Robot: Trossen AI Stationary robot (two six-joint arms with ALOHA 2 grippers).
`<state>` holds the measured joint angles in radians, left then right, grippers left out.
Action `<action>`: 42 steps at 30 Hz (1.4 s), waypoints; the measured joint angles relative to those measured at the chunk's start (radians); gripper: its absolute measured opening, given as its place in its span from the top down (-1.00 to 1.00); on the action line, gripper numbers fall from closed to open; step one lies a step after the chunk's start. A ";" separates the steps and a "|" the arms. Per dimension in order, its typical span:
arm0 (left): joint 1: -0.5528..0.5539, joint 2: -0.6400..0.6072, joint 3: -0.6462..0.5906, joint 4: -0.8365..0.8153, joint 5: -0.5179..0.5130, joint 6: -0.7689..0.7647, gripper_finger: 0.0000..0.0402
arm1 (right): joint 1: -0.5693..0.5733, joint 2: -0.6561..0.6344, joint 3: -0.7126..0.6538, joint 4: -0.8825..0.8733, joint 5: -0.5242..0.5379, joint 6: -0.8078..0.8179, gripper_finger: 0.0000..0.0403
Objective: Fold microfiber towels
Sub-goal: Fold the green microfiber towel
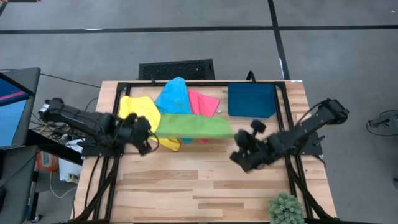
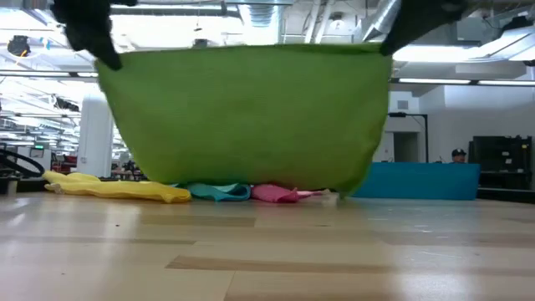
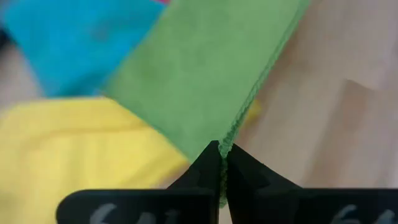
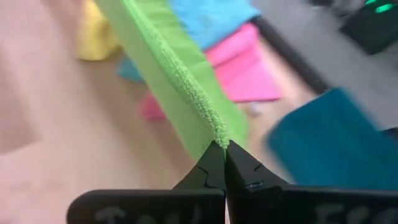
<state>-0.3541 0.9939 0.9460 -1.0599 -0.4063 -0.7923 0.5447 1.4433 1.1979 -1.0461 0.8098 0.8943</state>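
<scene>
Green microfiber towel [image 1: 194, 126] hanging stretched between both end effectors, lifted off the tabletop [image 1: 205, 186], top edge nearly straight, lower edge near the wood in the low view. Left end effector [image 1: 151, 134] clenching one top corner, fingers [image 3: 208, 168] pinched tight on the hem. Right end effector [image 1: 235, 151] clenching the opposite corner, fingers [image 4: 214, 165] likewise pressed together on the green edge. Both arms reaching in from their own sides, towel spanning the gap mid-table.

Remaining towels lying limp toward the far edge: yellow towel [image 1: 138, 110] at the left, partly under the green one; sky-blue towel [image 1: 173, 96] bunched beside it; pink towel [image 1: 203, 103] just right of the blue, touching it. Dark blue tray [image 1: 250, 99] sitting flat at the far right, apart from the pile. Small potted plant [image 1: 285, 208] standing at the near right corner. Black vent grille [image 1: 176, 68] lying on the floor beyond the far edge.
</scene>
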 joint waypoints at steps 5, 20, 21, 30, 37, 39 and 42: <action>-0.211 0.032 -0.073 0.129 -0.001 -0.208 1.00 | 0.162 0.027 -0.033 0.066 -0.029 0.192 0.95; -0.495 0.348 -0.101 0.407 0.074 -0.517 1.00 | 0.313 0.297 -0.056 0.392 -0.270 0.438 0.94; -0.504 0.369 -0.101 0.430 0.094 -0.529 1.00 | 0.317 0.300 -0.056 0.409 -0.284 0.443 0.94; -0.608 0.431 -0.100 0.527 0.124 -0.753 1.00 | 0.343 0.259 -0.054 0.468 -0.337 0.445 0.94; -0.613 0.417 -0.099 0.461 0.040 -0.763 1.00 | 0.296 0.251 -0.054 0.414 -0.392 0.444 0.94; -0.584 0.416 -0.099 0.412 0.032 -0.748 1.00 | 0.262 0.252 -0.054 0.373 -0.398 0.442 0.94; -0.536 0.416 -0.100 0.338 0.032 -0.700 1.00 | 0.206 0.252 -0.054 0.314 -0.401 0.424 0.94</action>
<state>-0.8899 1.4101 0.8463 -0.7217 -0.3744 -1.4919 0.7503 1.6951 1.1435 -0.7317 0.4089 1.3187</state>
